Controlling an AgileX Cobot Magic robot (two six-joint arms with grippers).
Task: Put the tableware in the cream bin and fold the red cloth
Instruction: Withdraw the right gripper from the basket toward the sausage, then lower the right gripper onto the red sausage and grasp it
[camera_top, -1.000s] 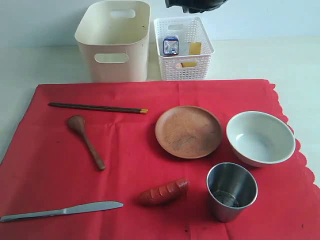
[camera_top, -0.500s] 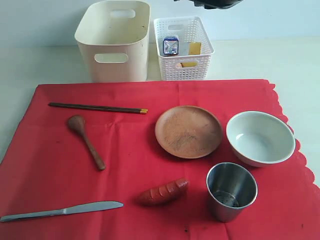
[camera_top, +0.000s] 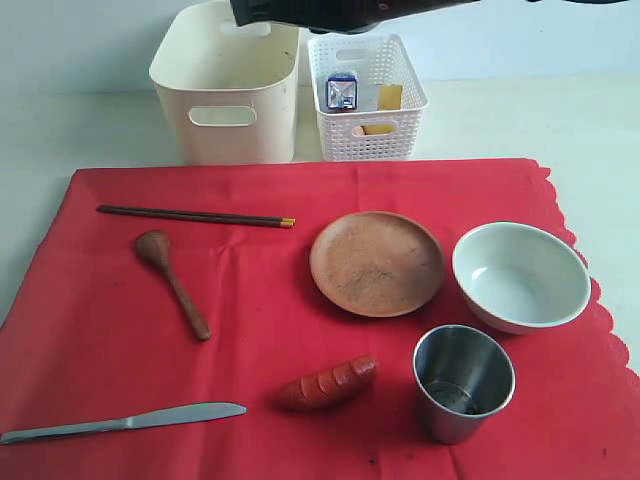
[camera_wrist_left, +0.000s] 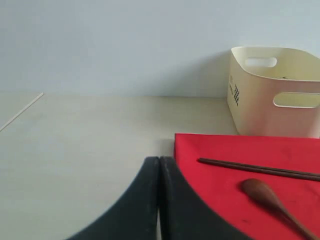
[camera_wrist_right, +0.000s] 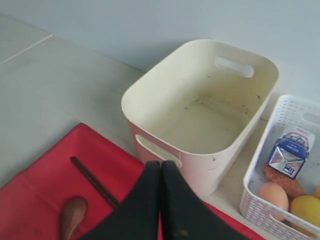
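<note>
While both grippers are pressed shut with nothing between them, the right gripper (camera_wrist_right: 161, 200) hangs near the cream bin (camera_top: 225, 145) and the left gripper (camera_wrist_left: 159, 200) sits by a corner of the red cloth (camera_top: 250, 330), on which the chopsticks (camera_top: 195, 216), spoon (camera_top: 172, 280), knife (camera_top: 125, 421), plate (camera_top: 377, 262), bowl (camera_top: 520, 275) and cup (camera_top: 463, 382) all lie.

The red cloth (camera_top: 300, 330) is viewed from high in front by the exterior camera, the cream bin (camera_top: 228, 85) at upper left. That bin is looked into closely from the right wrist, and seen low across the bench (camera_wrist_left: 75, 150) from the left.
</note>
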